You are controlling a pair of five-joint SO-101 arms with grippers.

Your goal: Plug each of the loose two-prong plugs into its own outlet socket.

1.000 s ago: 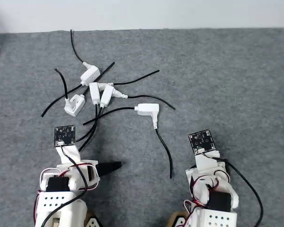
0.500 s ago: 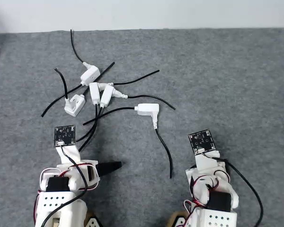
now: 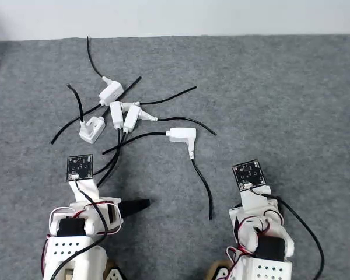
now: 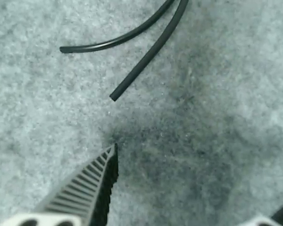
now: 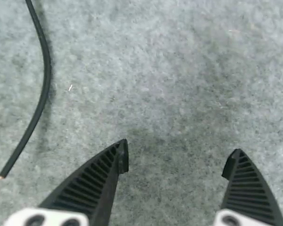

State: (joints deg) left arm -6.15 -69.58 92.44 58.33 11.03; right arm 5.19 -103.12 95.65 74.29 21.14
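On grey carpet (image 3: 280, 87), white plugs (image 3: 116, 115) clustered, black cords (image 3: 202, 175) splayed

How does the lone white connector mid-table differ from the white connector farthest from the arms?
Place: the lone connector lies by itself on the grey mat; the far connector sits close to three other white connectors.
Pose: the lone connector lies crosswise; the far connector lies diagonally.
Lead: the lone connector's lead bends toward the mat's near edge; the far connector's lead runs toward its far edge.
Shared: both white, black-corded, lying loose.
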